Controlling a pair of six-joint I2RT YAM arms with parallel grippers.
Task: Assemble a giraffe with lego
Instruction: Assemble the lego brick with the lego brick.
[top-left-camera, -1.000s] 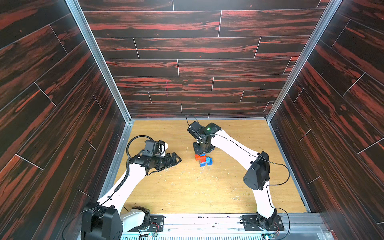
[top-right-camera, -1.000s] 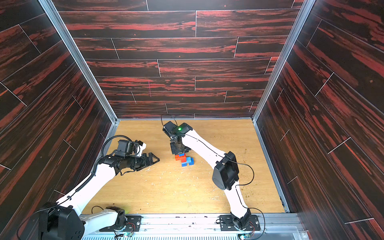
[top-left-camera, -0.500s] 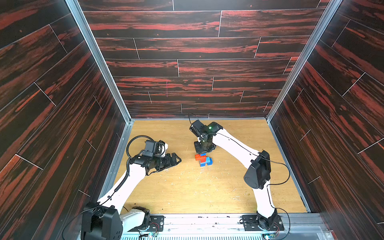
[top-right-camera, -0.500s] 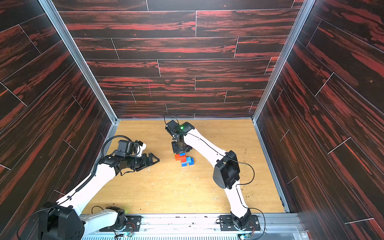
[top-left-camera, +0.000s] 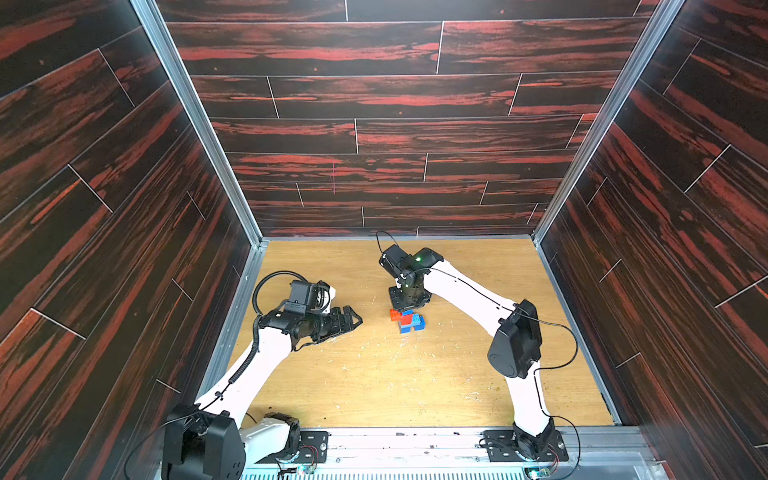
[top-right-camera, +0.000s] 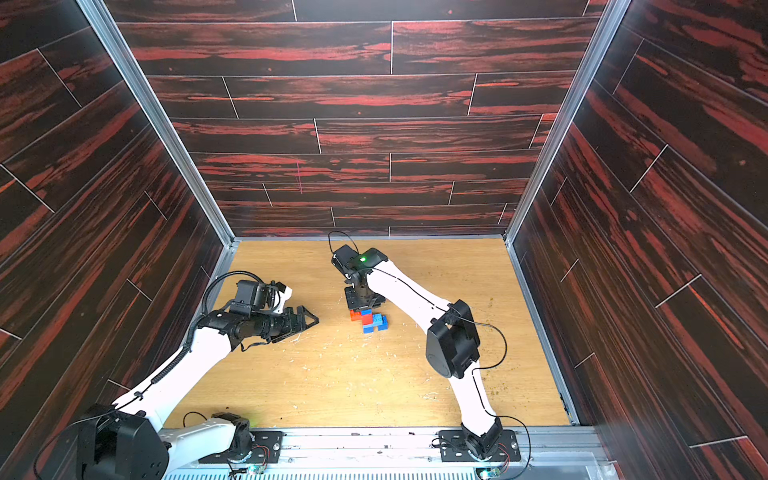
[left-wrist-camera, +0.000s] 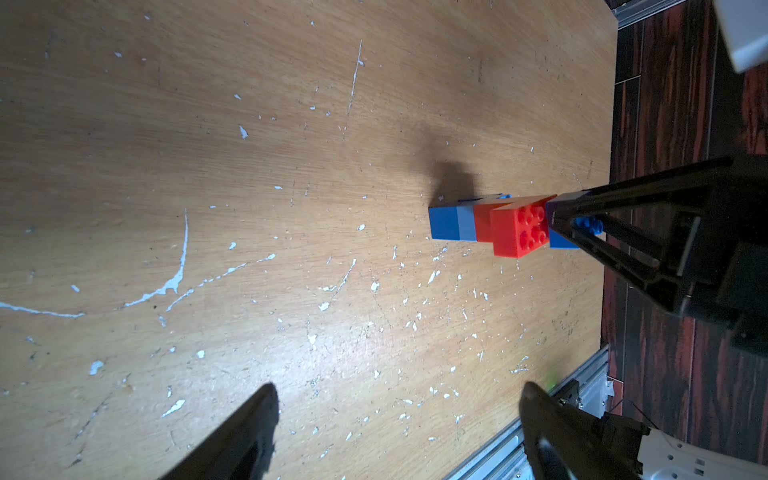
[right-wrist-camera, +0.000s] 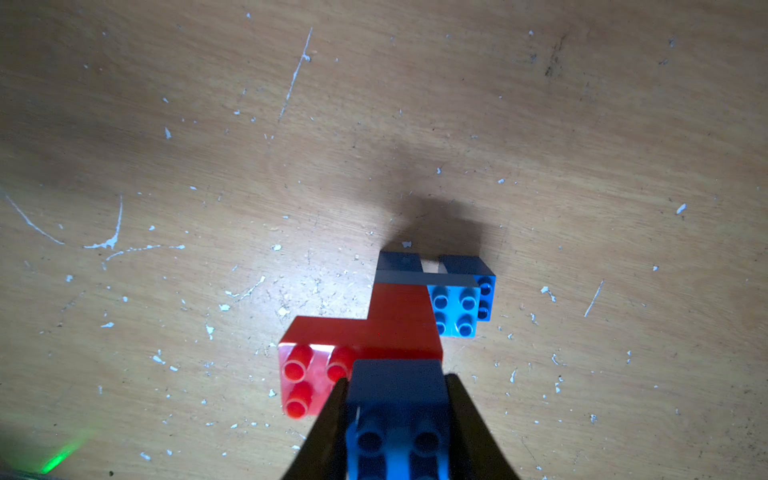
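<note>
The giraffe (top-left-camera: 406, 321) (top-right-camera: 369, 321) stands mid-table in both top views: two dark blue legs (right-wrist-camera: 400, 262), a light blue body (right-wrist-camera: 455, 309), a red neck (right-wrist-camera: 399, 324) and a red head (right-wrist-camera: 309, 374). My right gripper (right-wrist-camera: 397, 378) (top-left-camera: 407, 305) reaches down from above, shut on a small dark blue brick (right-wrist-camera: 395, 399) that sits against the top of the red neck beside the head's studs. My left gripper (left-wrist-camera: 397, 395) (top-left-camera: 353, 321) hovers open and empty to the giraffe's left, well apart from it. From the left wrist the giraffe (left-wrist-camera: 515, 228) lies ahead.
The wooden table (top-left-camera: 374, 374) is scratched and flecked with white. Dark wood-pattern walls close in the left, right and back sides. An aluminium rail (top-left-camera: 415, 436) with both arm bases runs along the front edge.
The right arm's wrist has shifted slightly to the right while its gripper stays on the blue brick atop the giraffe. The left arm has not moved.
</note>
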